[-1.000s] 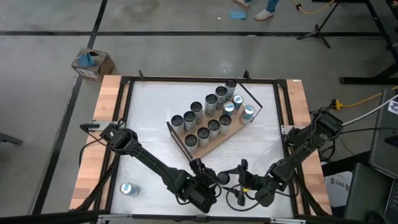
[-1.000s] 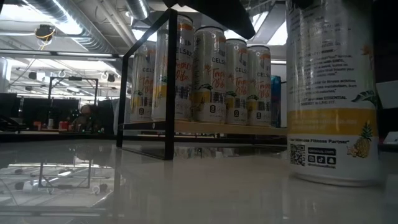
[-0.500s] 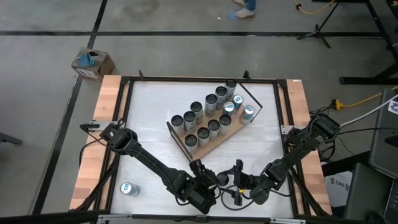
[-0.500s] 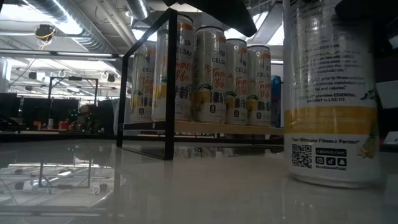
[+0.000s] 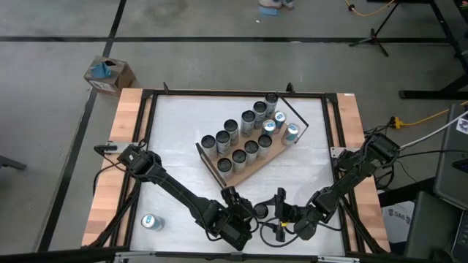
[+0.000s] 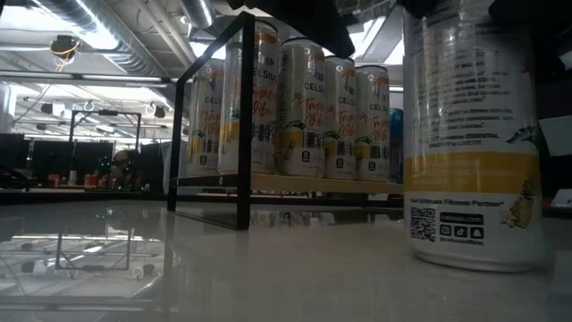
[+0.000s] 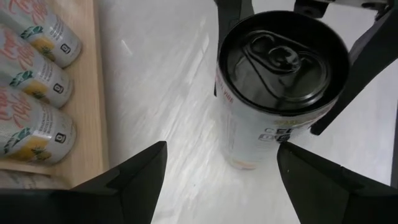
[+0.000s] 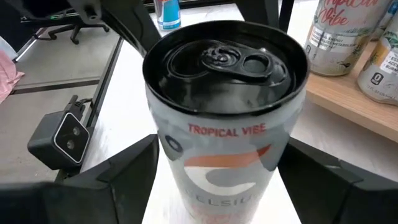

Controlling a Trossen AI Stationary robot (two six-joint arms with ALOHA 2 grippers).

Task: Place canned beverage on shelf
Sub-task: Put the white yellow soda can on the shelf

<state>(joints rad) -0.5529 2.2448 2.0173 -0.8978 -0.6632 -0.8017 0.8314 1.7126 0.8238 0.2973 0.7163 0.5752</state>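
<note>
Seen from above, the can [image 5: 261, 210] stands on the desk [image 5: 175, 131] between the left gripper [image 5: 247, 212] and right gripper [image 5: 278, 216], near the shelf [image 5: 245, 166]. In the wrist views both grippers are open, but only the right is around it; one should be closed squarely before lifting.

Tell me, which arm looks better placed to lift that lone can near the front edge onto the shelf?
The right. The right hand straddles the can, close up; the open left hand only faces it, with the can standing beyond its fingertips.
</note>
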